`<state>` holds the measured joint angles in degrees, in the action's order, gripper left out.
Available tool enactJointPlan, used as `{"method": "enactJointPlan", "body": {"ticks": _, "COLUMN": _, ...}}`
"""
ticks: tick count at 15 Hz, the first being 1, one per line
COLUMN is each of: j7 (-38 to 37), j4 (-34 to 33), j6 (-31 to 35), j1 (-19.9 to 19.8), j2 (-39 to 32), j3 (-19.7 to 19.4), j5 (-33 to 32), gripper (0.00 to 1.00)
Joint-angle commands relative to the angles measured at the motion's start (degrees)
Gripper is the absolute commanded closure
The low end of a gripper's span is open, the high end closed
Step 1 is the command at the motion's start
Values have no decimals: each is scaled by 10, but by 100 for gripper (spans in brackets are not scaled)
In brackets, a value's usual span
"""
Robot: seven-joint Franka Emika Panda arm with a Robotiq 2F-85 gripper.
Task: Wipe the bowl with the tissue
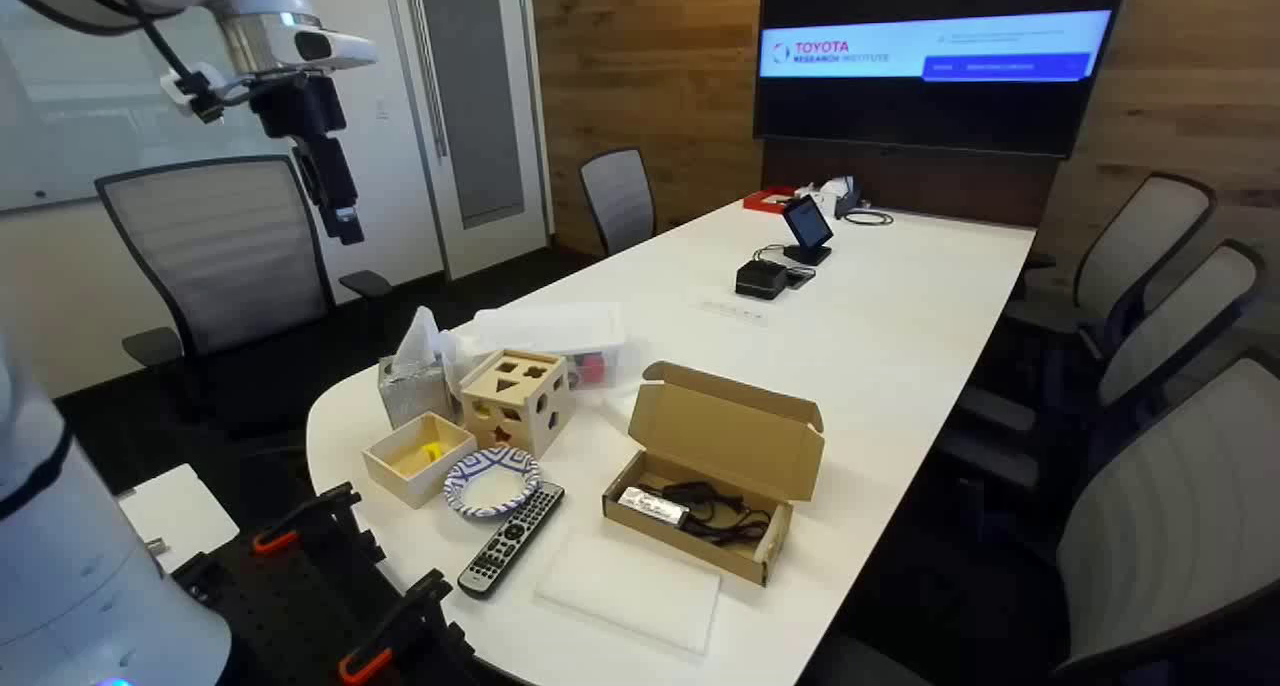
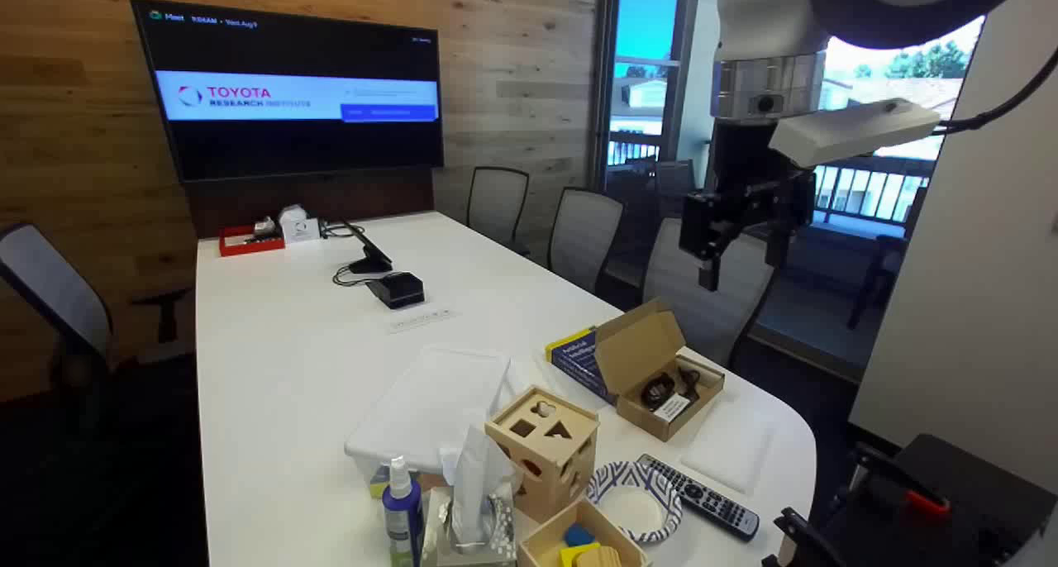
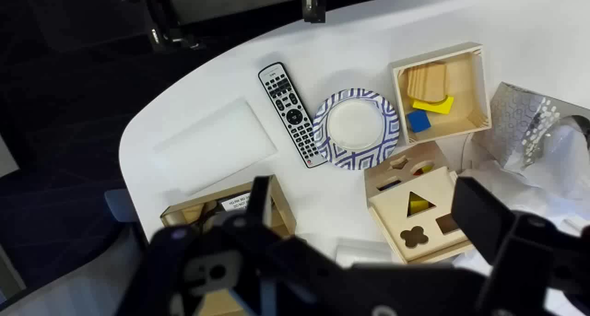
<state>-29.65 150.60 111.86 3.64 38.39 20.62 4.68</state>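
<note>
The bowl, round with a blue-and-white pattern, sits on the table in both exterior views (image 1: 492,483) (image 2: 636,501). In the wrist view the bowl (image 3: 355,127) lies beyond the fingertips, its rim over the end of a remote. The tissue, a white pointed tuft, stands up from a silver patterned box in both exterior views (image 1: 418,344) (image 2: 477,480). In the wrist view the tissue (image 3: 560,164) is at the right edge. My gripper, in both exterior views (image 1: 345,224) (image 2: 742,265), is high above the table. In the wrist view its jaws (image 3: 362,201) are wide open and empty.
The wooden cube (image 1: 515,401) stands beside the tissue box (image 1: 412,394). The wooden tray (image 3: 442,92) holds blocks beside the bowl. The remote (image 3: 293,115), an open cardboard box (image 1: 700,536), a white pad (image 1: 630,591), a plastic bin (image 2: 434,406) and a spray bottle (image 2: 402,509) are around.
</note>
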Motion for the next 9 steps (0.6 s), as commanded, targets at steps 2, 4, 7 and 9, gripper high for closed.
{"method": "enactJointPlan", "body": {"ticks": 2, "j7": -14, "j4": -11, "j6": 13, "j1": 5, "j2": -26, "j3": 0, "j5": -6, "gripper": 0}}
{"method": "enactJointPlan", "body": {"ticks": 4, "j7": -30, "j4": -34, "j6": 41, "j1": -2, "j2": -77, "j3": 16, "j5": -9, "gripper": 0}}
{"method": "enactJointPlan", "body": {"ticks": 7, "j7": -58, "j4": -73, "j6": 94, "j1": -4, "j2": -162, "j3": 40, "j5": -26, "gripper": 0}}
{"method": "enactJointPlan", "body": {"ticks": 9, "j7": -88, "j4": -108, "j6": 125, "j1": 0, "j2": -226, "j3": 55, "j5": -55, "gripper": 0}}
